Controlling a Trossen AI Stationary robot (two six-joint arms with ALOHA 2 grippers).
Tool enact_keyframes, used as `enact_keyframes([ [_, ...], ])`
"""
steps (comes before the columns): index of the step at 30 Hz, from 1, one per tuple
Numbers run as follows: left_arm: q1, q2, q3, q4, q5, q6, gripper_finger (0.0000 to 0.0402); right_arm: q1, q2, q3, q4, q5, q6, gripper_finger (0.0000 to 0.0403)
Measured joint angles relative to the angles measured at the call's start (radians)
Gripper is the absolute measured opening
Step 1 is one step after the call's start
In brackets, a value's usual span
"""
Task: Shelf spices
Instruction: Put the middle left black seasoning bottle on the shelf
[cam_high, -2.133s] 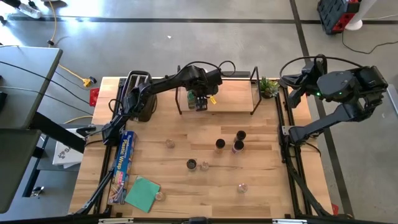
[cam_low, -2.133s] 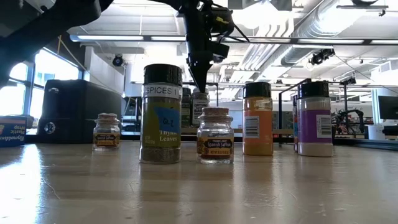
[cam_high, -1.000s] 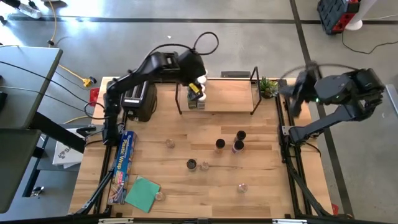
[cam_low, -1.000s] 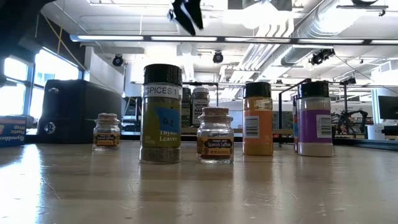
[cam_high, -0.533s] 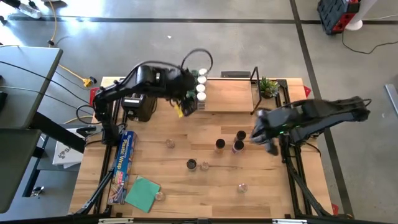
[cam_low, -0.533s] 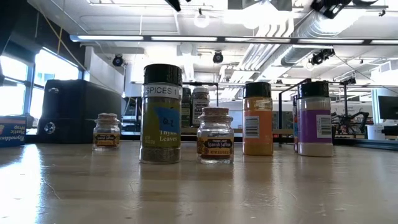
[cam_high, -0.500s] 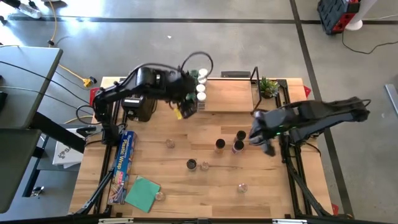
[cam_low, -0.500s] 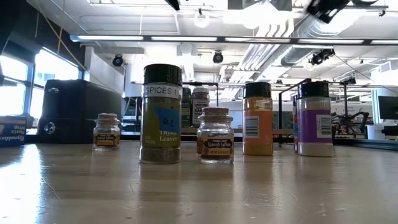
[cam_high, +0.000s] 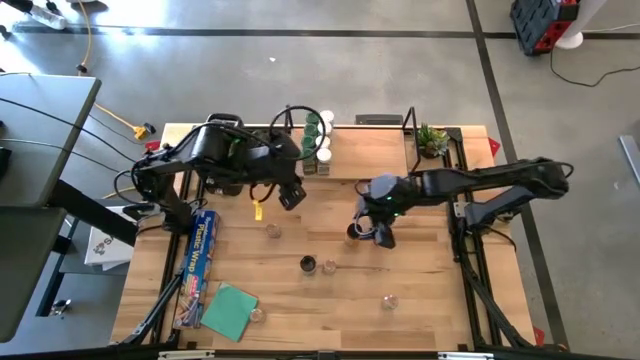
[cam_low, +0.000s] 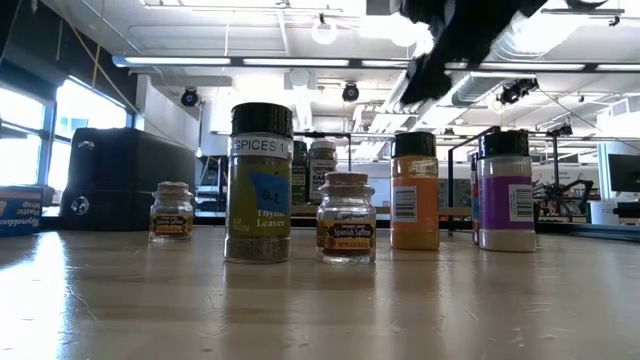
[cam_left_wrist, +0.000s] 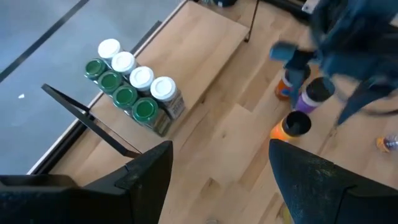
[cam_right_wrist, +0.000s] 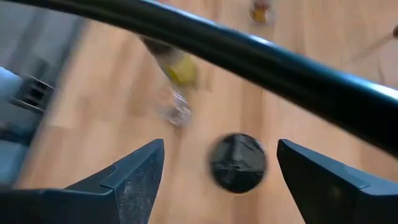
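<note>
Right pincer (cam_high: 375, 235): spread wide, empty, over black-capped jar (cam_right_wrist: 237, 163) | left pincer (cam_high: 290, 195): wide | both blurred

Left pincer (cam_high: 291, 195) hangs spread near mid-bench, empty. Right pincer (cam_high: 368, 231) reaches inward, fingers (cam_right_wrist: 134, 177) apart, seemingly gripping nothing.

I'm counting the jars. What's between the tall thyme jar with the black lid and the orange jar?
A small glass jar with a cork top, labelled saffron, stands between the tall thyme jar and the orange jar. The low view shows this.
</note>
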Motion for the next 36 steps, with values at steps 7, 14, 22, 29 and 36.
enact_keyframes([
  [7,-0.001,-0.050,0.000,0.000,-0.006,-0.002,0.0262,0.001,0.141,0.000,-0.001,0.034,-0.071,0.0312],
  [14,-0.006,-0.080,0.000,0.000,-0.012,0.035,0.0262,0.001,0.228,0.000,0.004,0.071,-0.060,0.0304],
  [22,-0.006,-0.106,0.000,0.000,-0.024,0.141,0.0262,-0.006,0.227,0.035,0.000,0.074,0.082,0.0183],
  [29,-0.006,-0.158,0.000,0.000,-0.065,0.252,0.0262,-0.108,0.218,0.277,-0.115,0.155,0.206,0.0183],
  [36,-0.006,-0.213,0.000,0.000,-0.116,0.285,0.0262,-0.390,0.227,0.504,-0.304,0.224,0.150,0.0183],
])
